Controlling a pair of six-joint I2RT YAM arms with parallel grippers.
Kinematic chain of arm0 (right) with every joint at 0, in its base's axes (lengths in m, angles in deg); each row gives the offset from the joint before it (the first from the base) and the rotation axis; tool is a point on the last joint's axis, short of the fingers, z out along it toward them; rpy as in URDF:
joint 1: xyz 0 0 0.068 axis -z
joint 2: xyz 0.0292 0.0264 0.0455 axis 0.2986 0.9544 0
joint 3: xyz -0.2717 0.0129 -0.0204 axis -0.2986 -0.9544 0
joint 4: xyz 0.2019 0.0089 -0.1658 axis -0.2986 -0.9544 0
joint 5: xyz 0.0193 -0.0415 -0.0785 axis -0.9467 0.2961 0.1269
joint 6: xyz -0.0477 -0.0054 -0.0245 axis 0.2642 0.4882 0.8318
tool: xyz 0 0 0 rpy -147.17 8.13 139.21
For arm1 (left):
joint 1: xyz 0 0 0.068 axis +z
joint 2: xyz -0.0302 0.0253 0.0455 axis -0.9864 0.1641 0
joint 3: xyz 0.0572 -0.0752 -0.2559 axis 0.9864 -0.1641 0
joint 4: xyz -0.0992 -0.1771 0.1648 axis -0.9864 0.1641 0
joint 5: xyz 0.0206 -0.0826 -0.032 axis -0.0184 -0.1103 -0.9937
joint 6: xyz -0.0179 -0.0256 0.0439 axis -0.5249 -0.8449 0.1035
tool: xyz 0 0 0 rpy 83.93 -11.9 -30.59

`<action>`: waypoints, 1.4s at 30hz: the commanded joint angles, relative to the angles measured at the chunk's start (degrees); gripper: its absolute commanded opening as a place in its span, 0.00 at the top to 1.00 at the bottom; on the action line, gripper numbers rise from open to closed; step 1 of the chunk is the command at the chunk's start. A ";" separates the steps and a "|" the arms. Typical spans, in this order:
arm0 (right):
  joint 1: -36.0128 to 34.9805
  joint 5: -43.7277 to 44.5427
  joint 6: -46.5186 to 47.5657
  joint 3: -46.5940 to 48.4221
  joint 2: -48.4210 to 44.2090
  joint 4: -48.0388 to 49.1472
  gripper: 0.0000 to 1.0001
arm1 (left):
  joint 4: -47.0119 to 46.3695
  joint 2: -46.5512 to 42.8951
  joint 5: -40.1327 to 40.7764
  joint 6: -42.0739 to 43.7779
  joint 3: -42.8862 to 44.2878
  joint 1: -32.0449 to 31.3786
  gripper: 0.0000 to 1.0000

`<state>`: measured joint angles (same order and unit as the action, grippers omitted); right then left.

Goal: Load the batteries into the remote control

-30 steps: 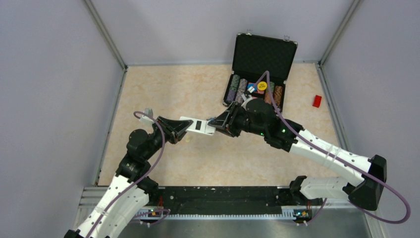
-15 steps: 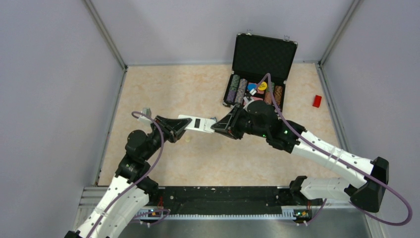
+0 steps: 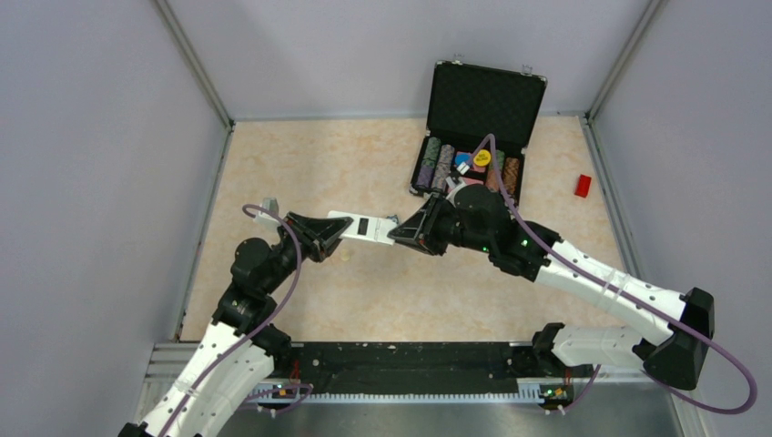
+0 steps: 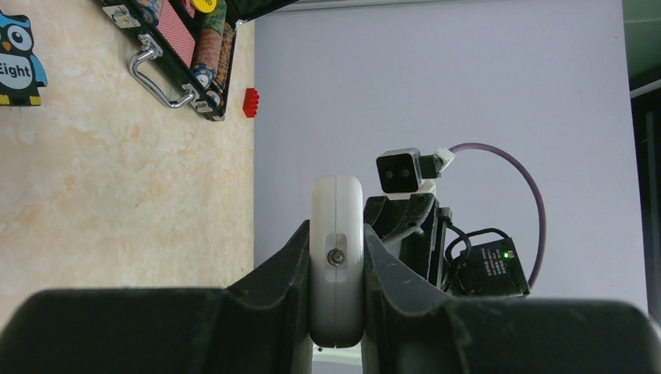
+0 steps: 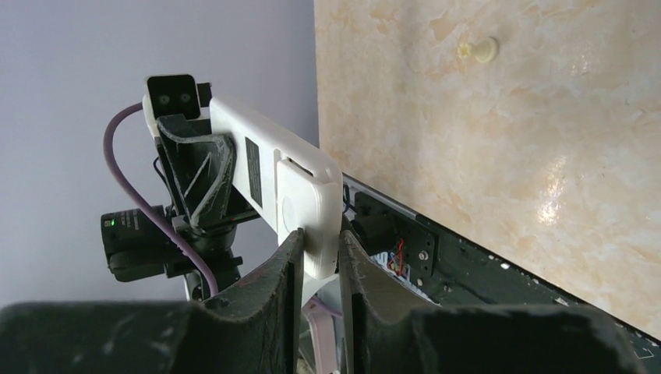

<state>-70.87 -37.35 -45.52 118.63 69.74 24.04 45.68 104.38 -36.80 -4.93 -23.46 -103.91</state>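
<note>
Remote control (image 3: 362,227): one unit, clamped at opposite ends by two grippers, left gripper (image 4: 337,241) and right gripper (image 5: 319,240).

An open black case (image 3: 487,98) stands upper centre-right in the top view, with rows of poker chips (image 3: 435,162) in its tray. A small red block (image 3: 583,186) lies apart to its right. A blue owl toy (image 4: 17,58) sits upper left in the left wrist view, and a cream peg (image 5: 478,51) lies on the marbled table (image 3: 300,164).
</note>
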 commanded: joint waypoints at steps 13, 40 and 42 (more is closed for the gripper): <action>0.21 0.90 1.68 -3.27 -1.88 6.55 0.99 | 1.61 -1.16 -0.23 -0.07 2.53 -0.02 1.00; 0.15 5.64 -6.47 -14.75 -8.40 25.21 1.00 | -5.67 -1.09 -0.83 -8.19 0.48 -0.02 1.00; 0.15 5.25 -6.47 -14.58 -8.18 25.04 1.00 | -5.96 -1.01 -0.84 -8.00 0.50 0.03 1.00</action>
<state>-70.82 -32.41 -51.40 103.83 61.08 46.96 45.59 103.42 -36.63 -12.54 -23.44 -103.89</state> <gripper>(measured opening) 0.086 0.261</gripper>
